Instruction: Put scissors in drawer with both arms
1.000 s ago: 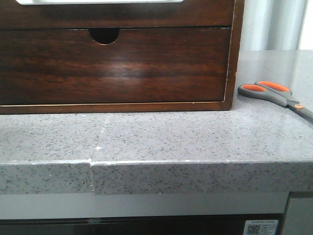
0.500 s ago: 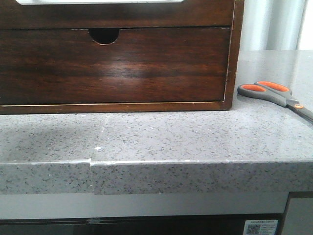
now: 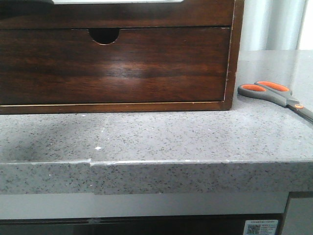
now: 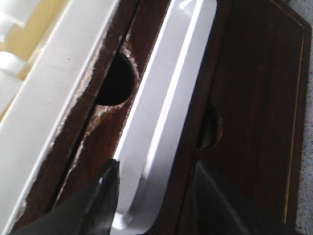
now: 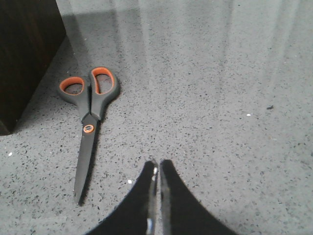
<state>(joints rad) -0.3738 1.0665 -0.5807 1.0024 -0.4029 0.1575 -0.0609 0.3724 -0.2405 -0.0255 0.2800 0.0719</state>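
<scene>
You're looking at a grey speckled counter [image 3: 161,137] with the wooden cabinet [image 3: 236,54] on it, its drawer [image 3: 146,63] shut flush, so opening looks like the step in hand. Your left gripper [image 4: 156,196], jaws spread wide, hovers over the cabinet near the finger notch [image 3: 104,35]; next it needs a fingertip hooked in there and a straight pull. Your right gripper [image 5: 157,169], jaws nearly together and holding nothing, hangs over bare counter beside the scissors [image 5: 88,122], which lie flat just right of the cabinet's corner, with open stone on their far side.
</scene>
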